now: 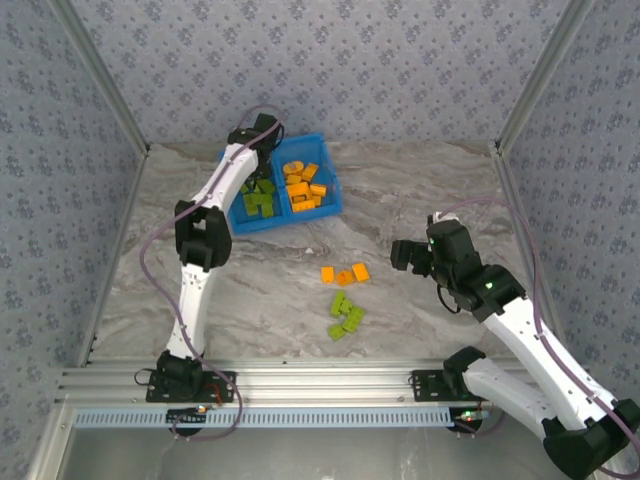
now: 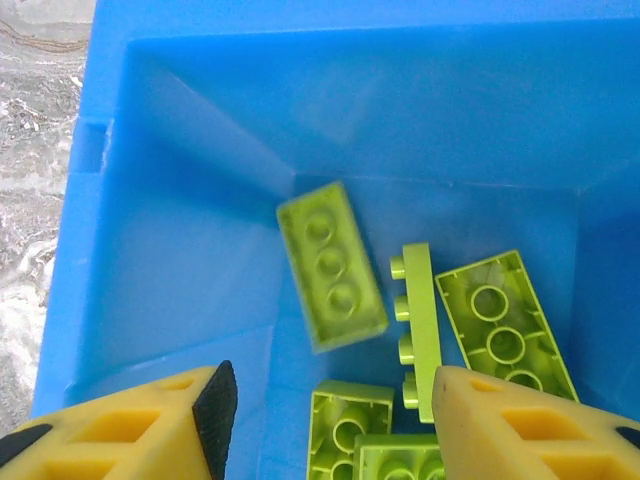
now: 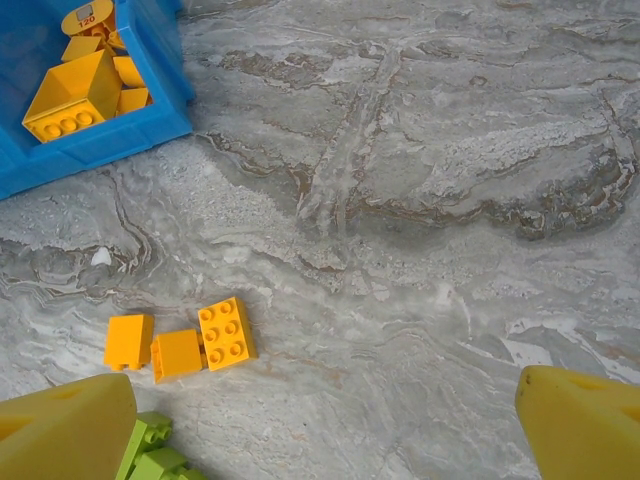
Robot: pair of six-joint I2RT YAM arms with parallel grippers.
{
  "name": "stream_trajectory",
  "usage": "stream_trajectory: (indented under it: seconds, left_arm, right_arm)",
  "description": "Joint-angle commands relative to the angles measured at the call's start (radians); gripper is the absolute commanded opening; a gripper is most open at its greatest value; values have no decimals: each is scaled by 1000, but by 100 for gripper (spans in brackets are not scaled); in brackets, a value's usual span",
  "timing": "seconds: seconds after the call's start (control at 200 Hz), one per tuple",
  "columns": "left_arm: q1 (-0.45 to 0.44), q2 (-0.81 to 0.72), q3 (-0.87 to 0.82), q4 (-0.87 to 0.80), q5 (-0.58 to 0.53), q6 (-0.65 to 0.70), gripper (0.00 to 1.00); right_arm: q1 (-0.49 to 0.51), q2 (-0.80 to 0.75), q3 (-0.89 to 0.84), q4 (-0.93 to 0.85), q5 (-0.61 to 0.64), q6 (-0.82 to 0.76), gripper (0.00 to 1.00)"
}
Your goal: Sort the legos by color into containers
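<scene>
The blue tray (image 1: 326,160) stands at the back of the table. Its left compartment (image 2: 180,260) holds lime green legos (image 1: 258,198), and its right compartment holds orange legos (image 1: 302,185). My left gripper (image 2: 325,420) hangs open just above the green compartment (image 1: 262,162), nothing between its fingers; one green brick (image 2: 330,265) lies below it among others. Three orange legos (image 1: 343,274) and a clump of green legos (image 1: 345,316) lie loose mid-table. My right gripper (image 3: 320,430) is open wide above bare table, right of the loose orange bricks (image 3: 225,333) and the green ones (image 3: 150,455).
The marble table (image 1: 420,190) is walled by patterned panels and metal posts. The tray's near corner (image 3: 100,135), with orange bricks (image 3: 70,95) inside, shows at the upper left of the right wrist view. Bare table stretches between the loose bricks and the right arm (image 1: 500,300).
</scene>
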Motion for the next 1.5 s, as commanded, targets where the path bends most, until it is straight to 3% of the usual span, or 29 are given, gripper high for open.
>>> stream_trajectory:
  seconds: [0.0, 0.12, 0.25, 0.46, 0.625, 0.839, 0.979, 1.319, 1.494]
  left_arm:
    - [-5, -141, 18, -36, 31, -15, 56]
    - [-25, -304, -98, 1, 109, -56, 56]
    - [-86, -553, -383, 147, 189, -77, 56]
    - [-259, -905, -855, 380, 352, -22, 56]
    - [-436, -1045, -1146, 512, 443, 16, 57]
    - [-655, -996, -1284, 537, 458, -8, 64]
    - [-749, -895, -1300, 564, 463, -8, 68]
    - [-792, -675, -1295, 624, 513, 20, 66]
    - [-792, -656, -1319, 623, 458, 14, 54]
  right_arm:
    - [6, -8, 10, -5, 8, 25, 100]
    - [6, -7, 6, 6, 7, 29, 100]
    - [6, -5, -6, 19, 11, 35, 100]
    - [4, 14, -34, 69, 4, 36, 100]
    - [0, 69, -30, 102, -10, 30, 100]
    - [0, 137, -17, 152, -29, 34, 100]
    - [0, 158, -22, 163, -36, 41, 100]
    - [-1, 146, -30, 127, -23, 43, 100]
    - [-1, 131, -51, 136, -20, 52, 100]
